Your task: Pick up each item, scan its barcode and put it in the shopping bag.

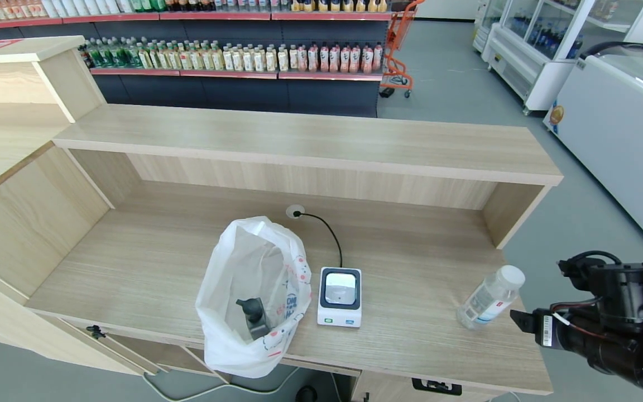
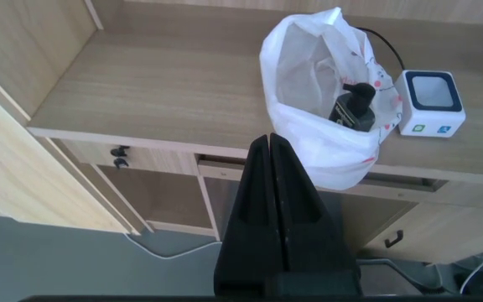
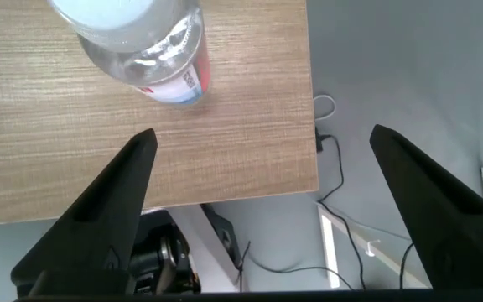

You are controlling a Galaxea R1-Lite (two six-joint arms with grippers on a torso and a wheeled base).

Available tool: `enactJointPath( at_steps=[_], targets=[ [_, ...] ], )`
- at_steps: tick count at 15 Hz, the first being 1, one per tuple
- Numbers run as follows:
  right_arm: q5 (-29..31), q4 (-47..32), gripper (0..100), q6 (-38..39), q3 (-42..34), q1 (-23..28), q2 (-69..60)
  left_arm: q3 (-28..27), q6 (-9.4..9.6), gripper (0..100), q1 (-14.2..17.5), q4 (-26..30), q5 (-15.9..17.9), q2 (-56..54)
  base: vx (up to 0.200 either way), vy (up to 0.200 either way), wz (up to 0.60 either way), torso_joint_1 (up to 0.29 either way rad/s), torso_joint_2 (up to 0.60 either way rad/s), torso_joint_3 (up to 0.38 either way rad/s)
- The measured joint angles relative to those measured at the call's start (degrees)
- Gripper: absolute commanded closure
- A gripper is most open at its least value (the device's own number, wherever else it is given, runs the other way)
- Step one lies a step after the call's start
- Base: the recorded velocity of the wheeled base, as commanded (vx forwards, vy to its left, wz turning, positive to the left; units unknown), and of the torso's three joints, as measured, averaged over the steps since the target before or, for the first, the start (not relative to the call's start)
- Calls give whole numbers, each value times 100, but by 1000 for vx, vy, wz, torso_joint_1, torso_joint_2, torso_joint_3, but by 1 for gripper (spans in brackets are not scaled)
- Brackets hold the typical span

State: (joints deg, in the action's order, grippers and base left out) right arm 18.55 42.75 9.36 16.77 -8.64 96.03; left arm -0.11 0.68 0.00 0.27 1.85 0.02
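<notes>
A white plastic shopping bag (image 1: 254, 279) (image 2: 309, 143) stands open at the counter's front edge, with a dark pump bottle (image 1: 253, 315) (image 2: 355, 105) inside it. Right beside the bag sits the white barcode scanner (image 1: 340, 296) (image 2: 432, 102), window up. A clear bottle with a white cap (image 1: 492, 296) (image 3: 141, 42) stands near the counter's right front corner. My right gripper (image 3: 264, 138) is open, just off that corner, with the bottle a little beyond its fingertips and nothing between them. My left gripper (image 2: 271, 147) is shut and empty, high in front of the counter, above the bag's level.
The wooden counter (image 1: 411, 262) has a raised back shelf (image 1: 310, 139) and side walls. A black cable (image 1: 330, 231) runs from the scanner to a hole at the back. Drawer fronts (image 2: 141, 180) lie under the counter. Freezers (image 1: 617, 111) stand to the right.
</notes>
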Motion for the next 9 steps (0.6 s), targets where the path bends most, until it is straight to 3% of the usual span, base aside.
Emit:
enactJointPath(
  at_steps=[9],
  targets=[
    [-266,1935,0,-903,9,-177,1318,0,2,100,0,0,0,0,0,0,0,0,0,0]
  ],
)
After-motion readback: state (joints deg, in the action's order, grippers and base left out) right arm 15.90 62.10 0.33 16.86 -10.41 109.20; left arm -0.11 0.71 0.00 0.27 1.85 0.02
